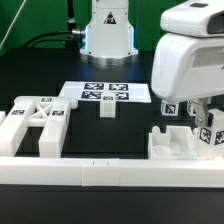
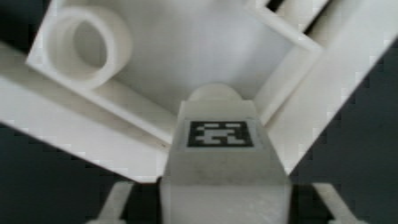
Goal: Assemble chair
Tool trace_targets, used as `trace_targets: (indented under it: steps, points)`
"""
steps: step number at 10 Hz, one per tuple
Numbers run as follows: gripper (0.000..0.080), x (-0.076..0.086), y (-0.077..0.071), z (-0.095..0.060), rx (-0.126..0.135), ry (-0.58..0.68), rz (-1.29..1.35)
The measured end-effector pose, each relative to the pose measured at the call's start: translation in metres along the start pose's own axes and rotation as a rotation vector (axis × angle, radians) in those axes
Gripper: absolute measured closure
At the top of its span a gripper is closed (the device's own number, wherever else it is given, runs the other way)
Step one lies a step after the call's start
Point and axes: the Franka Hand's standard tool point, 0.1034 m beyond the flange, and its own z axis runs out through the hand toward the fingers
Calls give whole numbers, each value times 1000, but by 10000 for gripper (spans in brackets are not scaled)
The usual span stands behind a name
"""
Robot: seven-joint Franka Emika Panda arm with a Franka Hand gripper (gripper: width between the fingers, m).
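Note:
My gripper (image 1: 195, 120) hangs low at the exterior view's right, over a white notched chair block (image 1: 176, 146). Tagged white chair pieces (image 1: 209, 135) stand right by its fingers. In the wrist view the gripper (image 2: 222, 196) straddles a white tagged piece (image 2: 219, 135) with a rounded end. The jaws are closed on that piece, holding it. Beyond it lies a larger white part with a round hole (image 2: 89, 50). An X-braced chair frame (image 1: 38, 122) lies at the exterior view's left, and a small white piece (image 1: 107, 109) lies near the middle.
The marker board (image 1: 100, 93) lies flat behind the small piece. A long plain white rail (image 1: 110, 170) runs along the table's front edge. The robot base (image 1: 108, 35) stands at the back with black cables beside it.

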Motion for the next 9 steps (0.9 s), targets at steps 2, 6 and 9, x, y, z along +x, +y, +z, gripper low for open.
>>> trace_targets:
  steps: [2,6,9]
  points:
    - [512,0,2,0,31,5,244]
    - [512,0,5,0,46,0,645]
    - [511,-4,13,0,25,-8,845]
